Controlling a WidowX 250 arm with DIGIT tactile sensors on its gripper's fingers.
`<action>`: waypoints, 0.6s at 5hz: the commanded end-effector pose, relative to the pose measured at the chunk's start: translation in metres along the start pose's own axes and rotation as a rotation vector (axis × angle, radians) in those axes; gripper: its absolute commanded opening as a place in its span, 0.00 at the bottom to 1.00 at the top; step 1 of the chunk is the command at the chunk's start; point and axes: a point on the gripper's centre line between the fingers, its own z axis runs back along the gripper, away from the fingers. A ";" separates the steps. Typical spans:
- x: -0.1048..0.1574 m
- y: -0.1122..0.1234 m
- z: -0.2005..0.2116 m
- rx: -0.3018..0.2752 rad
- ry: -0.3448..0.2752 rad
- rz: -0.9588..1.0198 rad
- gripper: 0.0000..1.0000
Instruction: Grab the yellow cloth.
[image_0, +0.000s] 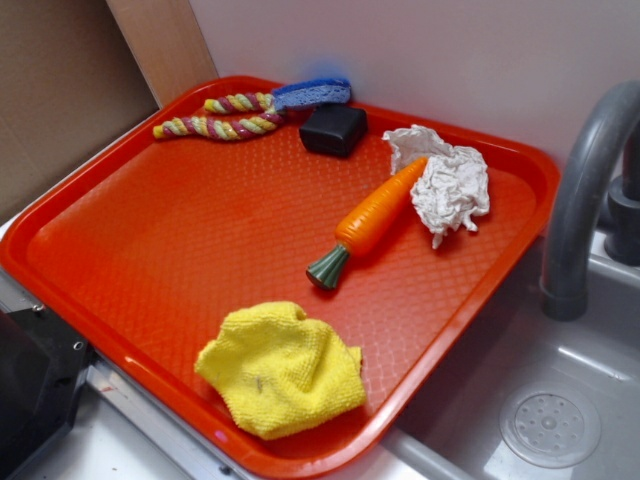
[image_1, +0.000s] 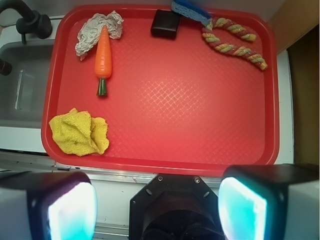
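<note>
Jaws spread wide, holding nothing, touching nothing: two pale fingers (image_1: 67, 210) at the bottom corners of the wrist view, hanging high above the near edge of the red tray (image_1: 165, 165). Gripper (image_1: 157, 210) not yet over any object.

Nearest, in the tray's front corner on the sink side: yellow cloth (image_1: 80, 132), rumpled, soft, lying close against the raised rim. Well off to one side of the jaws' line, so a long sideways shift needed first. Likely trouble: a descent too near the rim, one finger landing on the tray lip instead of fabric; or a shallow pinch catching only a loose fold and slipping free.

Farther back: toy carrot (image_1: 103, 52), tip resting on the white rag (image_1: 95, 30). A mistaken aim could take the rag instead. At the far edge: black block (image_1: 166, 24), blue strip (image_1: 190, 11), braided rope (image_1: 235, 42). Well apart, no hazard.
</note>
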 end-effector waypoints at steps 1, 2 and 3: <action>0.000 0.000 0.000 0.000 0.000 0.000 1.00; 0.013 -0.049 -0.039 -0.063 -0.025 -0.246 1.00; -0.004 -0.101 -0.068 -0.098 -0.110 -0.498 1.00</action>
